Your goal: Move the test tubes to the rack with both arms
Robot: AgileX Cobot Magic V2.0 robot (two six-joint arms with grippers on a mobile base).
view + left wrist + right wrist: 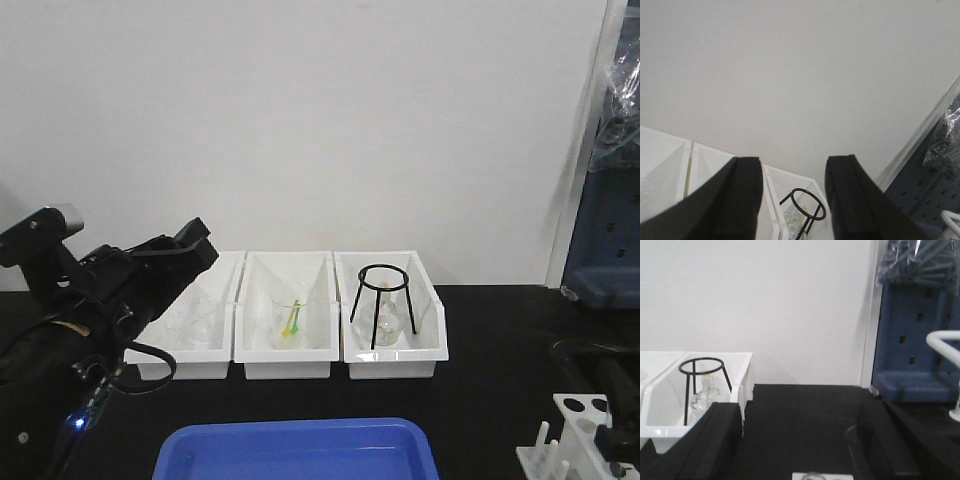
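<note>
left claw (792, 200) agape, rack (580, 430) — unlabelled

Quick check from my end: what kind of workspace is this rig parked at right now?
Likely a lab bench mock-up: white bins holding glassware, a black tripod stand over a small flask, and a white tube rack on a black tabletop.

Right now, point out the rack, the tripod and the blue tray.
rack (583, 408), front view, on its holed top plate.
tripod (383, 277), front view, on its top ring.
blue tray (300, 432), front view, on its far rim.
</note>
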